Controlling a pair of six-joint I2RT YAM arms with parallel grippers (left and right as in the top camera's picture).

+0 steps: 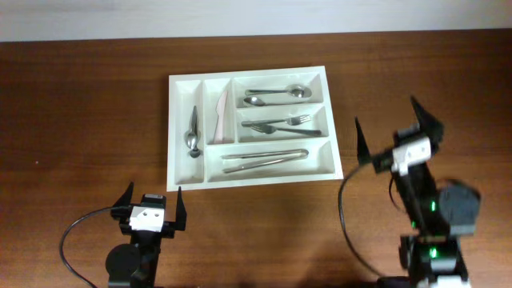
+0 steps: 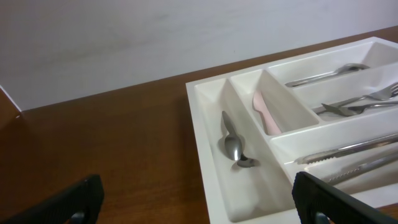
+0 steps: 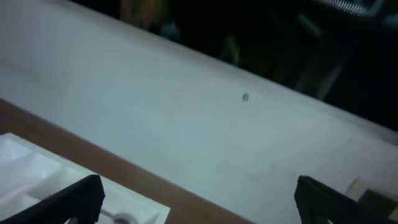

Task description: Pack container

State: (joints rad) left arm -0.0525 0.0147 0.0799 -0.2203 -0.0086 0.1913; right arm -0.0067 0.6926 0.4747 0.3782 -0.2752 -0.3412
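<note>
Foreground: the left gripper (image 1: 154, 192) and right gripper (image 1: 387, 114) are shown with fingers spread apart, nothing held. Beyond, at the middle of the table (image 1: 80, 96), the container (image 1: 173, 136) is shown with cutlery (image 1: 284, 124) in all five compartments. As no loose piece is seen, both arms are best drawn back clear of its rim.

A dark brown wooden table (image 1: 80, 120) with fine grain fills the overhead view. Along its far edge stands a plain off-white wall (image 1: 240, 16) — smooth and evenly lit. The light is soft, casting only faint shadows on the wood. Beyond the wall's top, the right wrist view shows a dim blurred space (image 3: 280, 37) — too dark to make out.
</note>
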